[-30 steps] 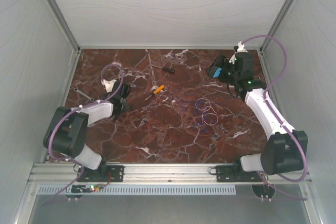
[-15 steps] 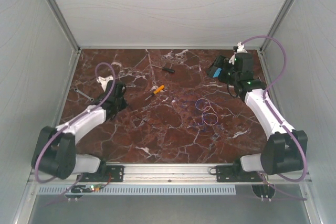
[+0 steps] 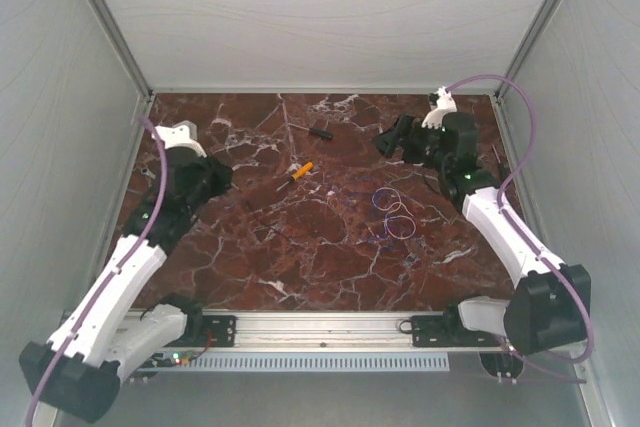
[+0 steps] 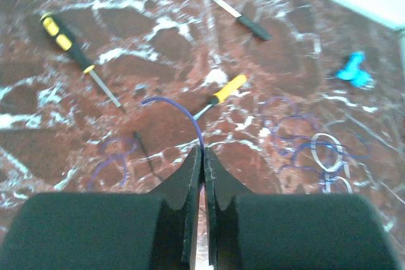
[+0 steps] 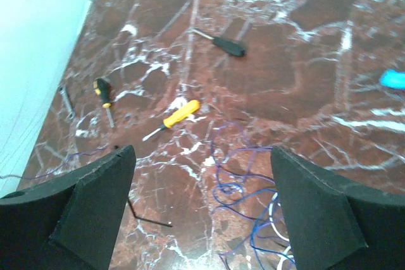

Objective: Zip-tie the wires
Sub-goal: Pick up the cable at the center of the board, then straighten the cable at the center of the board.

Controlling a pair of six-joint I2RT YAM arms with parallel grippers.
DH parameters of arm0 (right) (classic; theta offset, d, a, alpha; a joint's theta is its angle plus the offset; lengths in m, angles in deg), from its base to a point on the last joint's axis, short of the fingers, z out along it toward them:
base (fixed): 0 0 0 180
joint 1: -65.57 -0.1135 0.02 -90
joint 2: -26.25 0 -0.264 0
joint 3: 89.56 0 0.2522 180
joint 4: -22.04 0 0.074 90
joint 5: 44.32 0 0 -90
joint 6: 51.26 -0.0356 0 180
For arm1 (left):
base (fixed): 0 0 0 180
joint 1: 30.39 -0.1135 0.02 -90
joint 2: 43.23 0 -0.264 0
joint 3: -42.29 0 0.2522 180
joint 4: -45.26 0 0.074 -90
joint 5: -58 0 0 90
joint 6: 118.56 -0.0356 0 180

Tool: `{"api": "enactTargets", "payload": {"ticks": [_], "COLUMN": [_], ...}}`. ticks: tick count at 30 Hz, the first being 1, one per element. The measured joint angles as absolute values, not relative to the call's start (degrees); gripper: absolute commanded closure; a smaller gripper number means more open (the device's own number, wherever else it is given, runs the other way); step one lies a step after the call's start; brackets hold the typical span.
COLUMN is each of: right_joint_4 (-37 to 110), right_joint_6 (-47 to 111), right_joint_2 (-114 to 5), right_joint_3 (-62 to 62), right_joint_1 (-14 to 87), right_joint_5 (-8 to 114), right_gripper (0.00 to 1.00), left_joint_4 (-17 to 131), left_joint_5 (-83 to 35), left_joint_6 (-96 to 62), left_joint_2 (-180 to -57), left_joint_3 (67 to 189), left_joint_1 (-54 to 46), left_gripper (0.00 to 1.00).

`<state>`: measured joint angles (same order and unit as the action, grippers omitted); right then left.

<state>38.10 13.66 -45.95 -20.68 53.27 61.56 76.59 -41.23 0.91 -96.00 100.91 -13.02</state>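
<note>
From above, we see the wires lying as small loops on the red marble worktop, to the right of its middle. The left gripper is over the far left part of the worktop, well apart from them. The right gripper hangs near the far right, just beyond the loops. An orange-handled screwdriver and a black-handled screwdriver lie between the two arms, further back.

In the left wrist view, the left gripper is clenched, with its two fingers pressed together. A thin blue strand curves up from between the tips, so it is pinched there. The wires lie ahead to the right, on the worktop. A yellow-and-black screwdriver lies ahead on the left.

In the right wrist view, the right gripper is released; its fingers stand wide apart and hold nothing. The wires lie on the worktop under the gap, nearer to the right finger.
</note>
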Motion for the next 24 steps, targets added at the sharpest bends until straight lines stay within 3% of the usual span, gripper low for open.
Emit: {"api": "enactTargets", "payload": {"ticks": [6, 16, 24], "right_joint_4": [28.84, 19.02, 10.98], "right_joint_6": [15.78, 22.10, 27.26], "right_joint_2": [-43.35, -41.23, -39.24], "right_joint_3": [-24.53, -29.78, -38.43], "right_joint_1": [47.35, 33.71, 22.26], "right_joint_5": [66.56, 71.74, 72.57], "right_gripper": [0.15, 0.17, 0.21], "left_joint_4": [76.50, 72.54, 67.65], "left_joint_5": [-30.41, -10.61, -4.32], "left_joint_6": [-2.94, -4.42, 0.47], "left_joint_2": [-89.12, -88.70, -88.77], "left_joint_3": [105.81, 112.17, 112.10], "left_joint_1": [-12.96, -12.74, -12.72], "left_gripper": [1.00, 1.00, 1.00]}}
